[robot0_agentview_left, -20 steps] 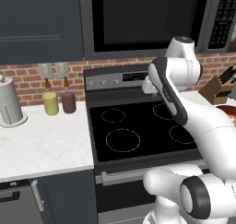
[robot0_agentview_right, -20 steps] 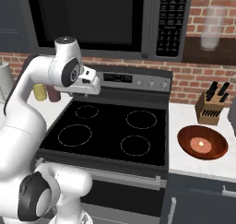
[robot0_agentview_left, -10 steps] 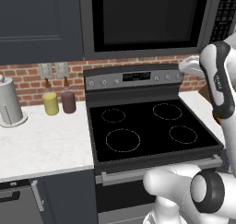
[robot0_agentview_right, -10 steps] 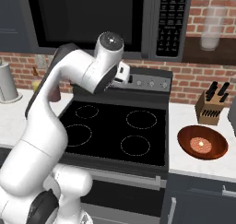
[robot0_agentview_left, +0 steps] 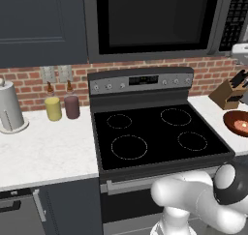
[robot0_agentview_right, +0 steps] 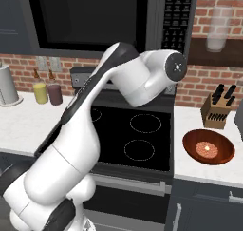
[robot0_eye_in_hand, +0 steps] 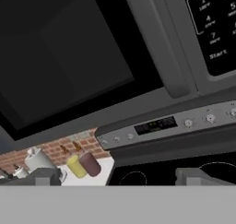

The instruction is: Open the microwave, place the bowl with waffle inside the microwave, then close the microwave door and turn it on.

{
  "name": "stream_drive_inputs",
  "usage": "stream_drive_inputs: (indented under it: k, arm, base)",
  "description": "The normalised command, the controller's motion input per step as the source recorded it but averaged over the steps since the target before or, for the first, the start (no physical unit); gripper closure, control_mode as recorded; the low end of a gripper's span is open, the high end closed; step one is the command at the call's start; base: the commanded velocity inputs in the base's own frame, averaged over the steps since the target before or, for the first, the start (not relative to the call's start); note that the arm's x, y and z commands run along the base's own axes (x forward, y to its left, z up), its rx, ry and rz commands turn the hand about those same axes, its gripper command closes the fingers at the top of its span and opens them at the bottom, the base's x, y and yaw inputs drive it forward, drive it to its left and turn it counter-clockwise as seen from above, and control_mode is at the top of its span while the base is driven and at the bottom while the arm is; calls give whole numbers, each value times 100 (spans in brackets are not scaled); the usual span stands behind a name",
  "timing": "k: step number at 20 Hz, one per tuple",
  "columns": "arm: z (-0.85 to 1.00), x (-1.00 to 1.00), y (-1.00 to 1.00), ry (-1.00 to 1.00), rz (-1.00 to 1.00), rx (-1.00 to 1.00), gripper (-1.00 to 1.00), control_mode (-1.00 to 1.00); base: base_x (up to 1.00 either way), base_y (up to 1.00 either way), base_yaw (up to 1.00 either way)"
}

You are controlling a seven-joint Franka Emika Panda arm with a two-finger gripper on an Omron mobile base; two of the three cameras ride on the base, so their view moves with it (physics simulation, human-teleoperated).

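Observation:
The microwave (robot0_agentview_left: 155, 21) hangs above the stove with its microwave door (robot0_eye_in_hand: 69, 57) shut. The door's dark window, its vertical handle (robot0_eye_in_hand: 156, 43) and the black button panel (robot0_eye_in_hand: 212, 29) are close ahead in the hand view. My gripper (robot0_eye_in_hand: 120, 177) is open, its fingertips (robot0_eye_in_hand: 46, 177) wide apart with nothing between them. It is raised below the microwave's right part, and part of the hand (robot0_agentview_left: 240, 52) shows at the frame's right edge. The reddish-brown bowl (robot0_agentview_right: 209, 147) sits on the counter right of the stove, holding the waffle (robot0_agentview_right: 207, 149).
The black stove top (robot0_agentview_left: 155, 132) with its steel control strip (robot0_eye_in_hand: 170, 124) lies under the microwave. A knife block (robot0_agentview_right: 218, 111) stands behind the bowl. A yellow bottle (robot0_agentview_left: 53, 108), a dark red bottle (robot0_agentview_left: 71, 106) and a paper towel roll (robot0_agentview_left: 9, 110) stand on the left counter.
The arm has swung from over the stove to the right and upward, toward the microwave's right side. The jaws have spread wider.

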Motion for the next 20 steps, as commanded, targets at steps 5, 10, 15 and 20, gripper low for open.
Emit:
stream_drive_inputs:
  k: [5,10,15,20]
  arm:
    - [-1,0,-1,0,0,-1,-100,-100]
    - [0,13,0,0,0,-2,-100,-100]
    - [5,25,0,0,0,0,-100,-100]
    - [16,23,1,0,0,0,-100,-100]
  base:
    - [0,0,0]
    - [0,0,0]
    - [0,0,0]
    - [0,0,0]
